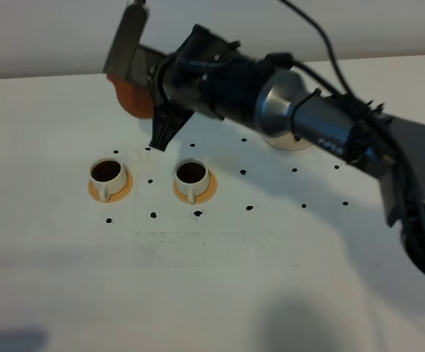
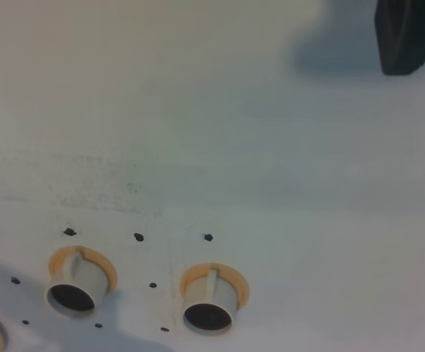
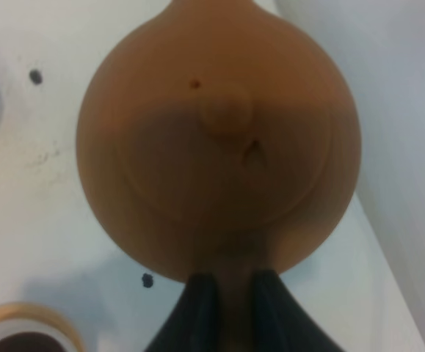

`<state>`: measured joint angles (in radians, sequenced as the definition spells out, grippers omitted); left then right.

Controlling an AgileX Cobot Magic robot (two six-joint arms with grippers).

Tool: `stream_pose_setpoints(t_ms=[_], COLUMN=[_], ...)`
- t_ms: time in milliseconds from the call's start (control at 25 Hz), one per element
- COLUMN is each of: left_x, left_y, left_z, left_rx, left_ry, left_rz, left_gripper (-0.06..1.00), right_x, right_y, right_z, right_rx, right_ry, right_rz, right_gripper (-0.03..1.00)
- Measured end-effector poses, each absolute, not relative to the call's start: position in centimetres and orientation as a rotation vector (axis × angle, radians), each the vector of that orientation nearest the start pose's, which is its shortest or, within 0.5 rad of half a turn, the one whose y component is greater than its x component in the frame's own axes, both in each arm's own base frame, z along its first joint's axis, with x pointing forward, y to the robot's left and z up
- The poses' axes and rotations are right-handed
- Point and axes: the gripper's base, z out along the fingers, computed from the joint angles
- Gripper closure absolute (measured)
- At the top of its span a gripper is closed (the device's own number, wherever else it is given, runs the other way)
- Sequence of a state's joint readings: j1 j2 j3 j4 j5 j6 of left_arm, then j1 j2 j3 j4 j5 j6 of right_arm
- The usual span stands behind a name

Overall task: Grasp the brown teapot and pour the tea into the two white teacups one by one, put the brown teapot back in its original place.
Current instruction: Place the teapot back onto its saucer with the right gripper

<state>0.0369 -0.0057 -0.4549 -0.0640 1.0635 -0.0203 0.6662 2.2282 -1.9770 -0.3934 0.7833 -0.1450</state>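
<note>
In front of the coaster [image 1: 291,142], open white bench [image 1: 219,308] runs wide to its near edge, marked by black dots and a faint grey smudge [image 1: 197,242] I cannot read. Left of the coaster and slightly forward, among black dots [image 1: 249,207], the first teacup [image 1: 108,176] and the second teacup [image 1: 192,187] sit on orange saucers [image 1: 209,192], both holding dark tea [image 1: 191,172]. White lettering on my right arm [image 1: 322,121], above the coaster, reads PIPER. Farther left and back, near the bench's far edge and the wall [image 1: 51,37], my right end effector [image 3: 232,293] clamps the handle of the upright, lidded brown teapot [image 3: 219,139]. Only a dark corner of my left end effector [image 2: 410,37] shows, so I cannot tell its width.
</note>
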Motion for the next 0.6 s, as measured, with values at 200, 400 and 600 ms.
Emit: stream_pose_setpoints(t_ms=[200, 400, 600], left_x=[-0.1, -0.1, -0.1], left_y=[-0.5, -0.5, -0.5], left_z=[26.5, 26.5, 26.5], left_rx=[-0.058, -0.058, -0.058], left_ry=[2.085, 2.085, 2.085], left_rz=[-0.067, -0.067, -0.067], left_gripper=[0.62, 0.62, 0.62], right_x=[42.9, 44.2, 45.1], right_y=[25.3, 21.3, 18.5], right_z=[24.2, 23.6, 23.4], right_rx=[-0.991, -0.835, -0.725], right_ry=[2.32, 2.501, 2.582], right_rz=[-0.222, -0.207, -0.161], right_gripper=[0.87, 0.87, 0.87])
